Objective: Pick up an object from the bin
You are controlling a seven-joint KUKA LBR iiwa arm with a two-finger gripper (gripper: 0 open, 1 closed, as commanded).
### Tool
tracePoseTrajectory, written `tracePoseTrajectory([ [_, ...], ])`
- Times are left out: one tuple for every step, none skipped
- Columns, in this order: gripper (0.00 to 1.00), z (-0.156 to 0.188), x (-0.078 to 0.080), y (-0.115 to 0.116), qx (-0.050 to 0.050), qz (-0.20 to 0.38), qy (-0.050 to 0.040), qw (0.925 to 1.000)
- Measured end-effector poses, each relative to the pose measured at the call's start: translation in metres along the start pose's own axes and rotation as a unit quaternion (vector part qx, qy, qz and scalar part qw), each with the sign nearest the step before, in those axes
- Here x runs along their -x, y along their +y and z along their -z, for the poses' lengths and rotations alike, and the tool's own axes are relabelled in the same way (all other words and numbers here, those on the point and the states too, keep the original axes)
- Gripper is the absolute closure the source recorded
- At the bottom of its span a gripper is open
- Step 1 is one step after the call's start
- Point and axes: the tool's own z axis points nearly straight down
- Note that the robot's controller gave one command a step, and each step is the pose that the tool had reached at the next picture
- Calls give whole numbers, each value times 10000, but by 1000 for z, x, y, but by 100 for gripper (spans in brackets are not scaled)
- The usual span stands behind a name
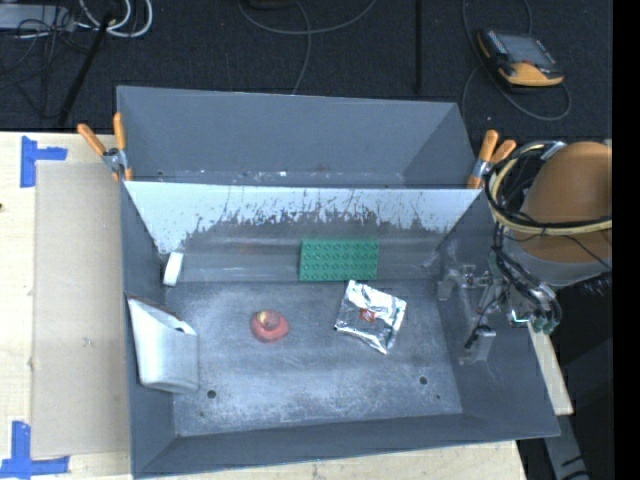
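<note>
My gripper hangs over the right side of the bin, close to the right wall, open with nothing between its fingers. The nearest loose thing is a crumpled silver foil packet with a red patch, lying a little to the gripper's left on the bin floor. A flat green studded plate lies behind the packet, against the foot of the back wall. A small pink round thing sits in the middle of the floor, farther left.
A curled white sheet leans at the left wall. A small white block lies in the back left corner. The arm with its orange cover and cables stands outside the bin's right rim.
</note>
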Motion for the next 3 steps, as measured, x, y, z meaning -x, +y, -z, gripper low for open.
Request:
tracePoseTrajectory([
  [0, -86, 48, 65, 14, -305, -22, 9995],
  [100, -81, 48, 61, -5, -307, -40, 9995],
  [100, 91, 45, 48, -13, -339, -96, 9994],
])
